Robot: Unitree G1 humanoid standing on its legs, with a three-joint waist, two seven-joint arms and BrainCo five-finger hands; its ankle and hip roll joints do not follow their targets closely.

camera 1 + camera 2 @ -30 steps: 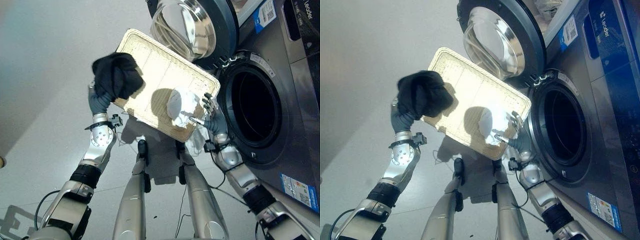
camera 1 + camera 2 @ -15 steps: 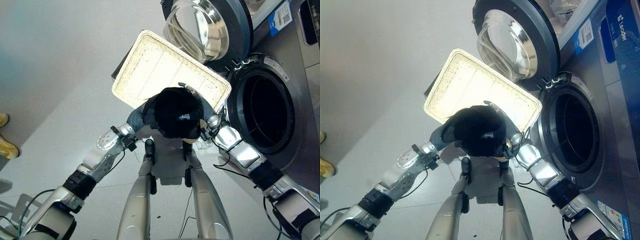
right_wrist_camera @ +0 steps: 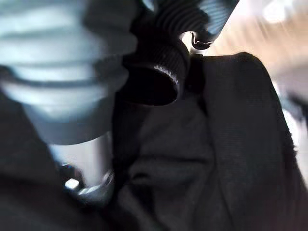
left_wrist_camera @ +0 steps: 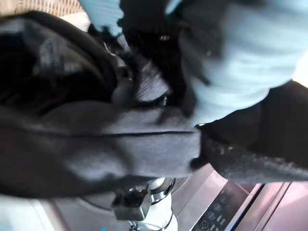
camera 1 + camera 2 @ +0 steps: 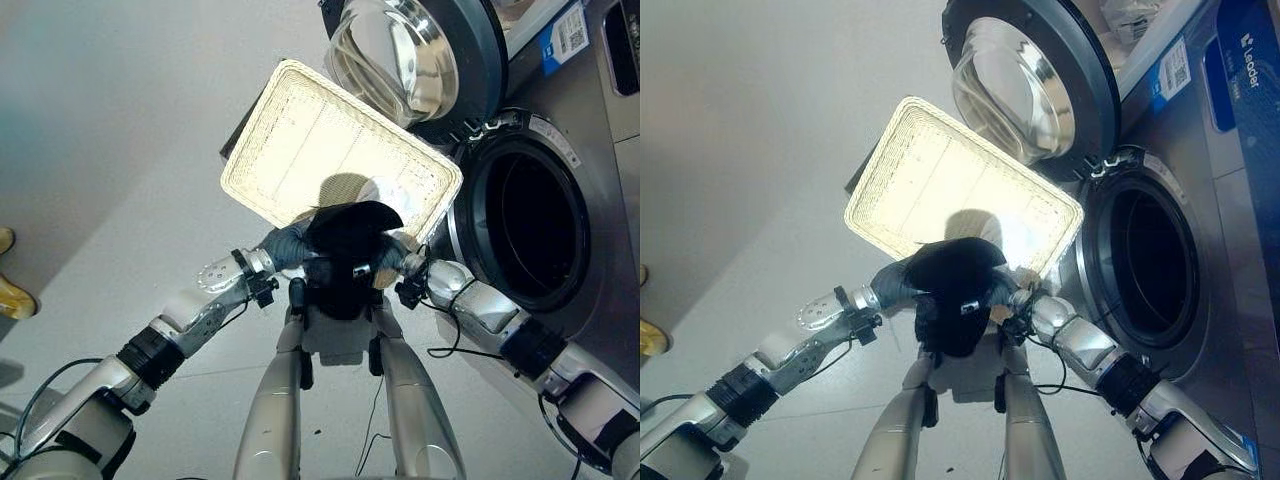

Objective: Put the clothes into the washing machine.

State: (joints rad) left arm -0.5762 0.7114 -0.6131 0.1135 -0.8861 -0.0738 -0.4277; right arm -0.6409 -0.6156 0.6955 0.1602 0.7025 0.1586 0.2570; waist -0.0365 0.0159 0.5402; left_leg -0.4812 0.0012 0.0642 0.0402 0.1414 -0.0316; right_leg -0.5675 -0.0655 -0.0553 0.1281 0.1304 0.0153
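- Near the basket's front edge, the left hand [image 5: 292,243] is reaching in from the left and meeting the black garment [image 5: 348,250] — its fingers are buried in the cloth, so their state cannot be told.
- The garment is hanging bunched between both hands, just before the cream basket [image 5: 300,140].
- The right hand [image 5: 395,262] is pressing against the cloth — fingers hidden too.
- The washer's drum [image 5: 535,235] is standing open at far right, its door [image 5: 420,55] swung up.

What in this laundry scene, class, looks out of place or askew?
Little stands out. The black garment hangs bunched between both hands, outside the washing machine, whose door is open. The wicker basket lies at a slant to the machine.
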